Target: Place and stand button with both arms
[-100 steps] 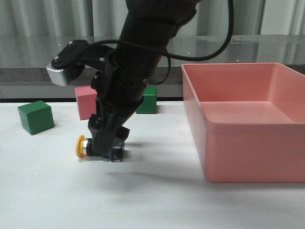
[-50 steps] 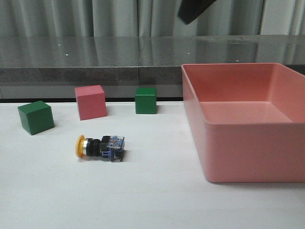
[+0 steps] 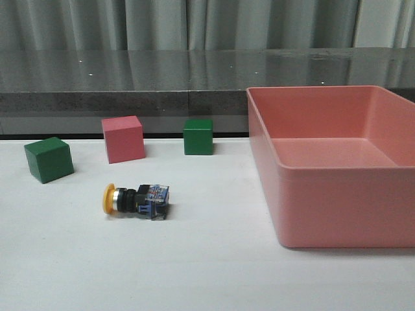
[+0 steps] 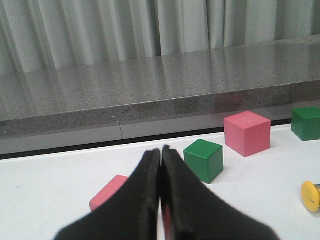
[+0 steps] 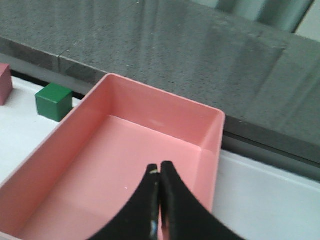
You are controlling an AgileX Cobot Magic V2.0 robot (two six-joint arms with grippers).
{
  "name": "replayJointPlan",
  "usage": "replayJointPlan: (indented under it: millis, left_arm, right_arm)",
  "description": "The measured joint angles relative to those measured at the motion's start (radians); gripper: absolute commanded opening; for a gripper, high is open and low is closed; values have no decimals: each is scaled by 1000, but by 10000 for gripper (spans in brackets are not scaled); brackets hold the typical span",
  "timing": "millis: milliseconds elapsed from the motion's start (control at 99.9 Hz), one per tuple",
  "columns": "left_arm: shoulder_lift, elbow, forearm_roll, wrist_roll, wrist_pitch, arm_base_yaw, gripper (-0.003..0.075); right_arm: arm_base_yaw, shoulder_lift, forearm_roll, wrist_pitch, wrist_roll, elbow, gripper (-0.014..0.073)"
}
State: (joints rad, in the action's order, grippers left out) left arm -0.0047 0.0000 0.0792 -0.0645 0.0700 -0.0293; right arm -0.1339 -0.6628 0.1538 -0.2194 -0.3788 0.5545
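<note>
The button (image 3: pixel 136 200) lies on its side on the white table, its yellow cap to the left and its clear bluish base to the right. In the left wrist view only its yellow cap (image 4: pixel 311 195) shows at the frame's edge. No arm shows in the front view. My left gripper (image 4: pixel 161 150) is shut and empty, well above the table short of a green cube (image 4: pixel 203 160). My right gripper (image 5: pixel 159 166) is shut and empty, above the inside of the pink bin (image 5: pixel 150 107).
The large pink bin (image 3: pixel 337 214) fills the table's right side. A green cube (image 3: pixel 48 159), a pink cube (image 3: pixel 123 138) and another green cube (image 3: pixel 198 136) stand behind the button. A further pink cube (image 4: pixel 107 197) lies partly behind my left fingers.
The arm that was over the button earlier has withdrawn up and right, out of the front view. The button stays lying on its side in the same spot.
</note>
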Motion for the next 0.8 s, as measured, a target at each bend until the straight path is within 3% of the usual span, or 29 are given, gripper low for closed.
replayJointPlan:
  millis: [320, 801]
  left_arm:
    - [0, 0, 0, 0, 0, 0, -20]
    - [0, 0, 0, 0, 0, 0, -20]
  right_arm:
    - [75, 472, 2, 1, 0, -294, -62]
    - [75, 520, 2, 37, 0, -339, -62]
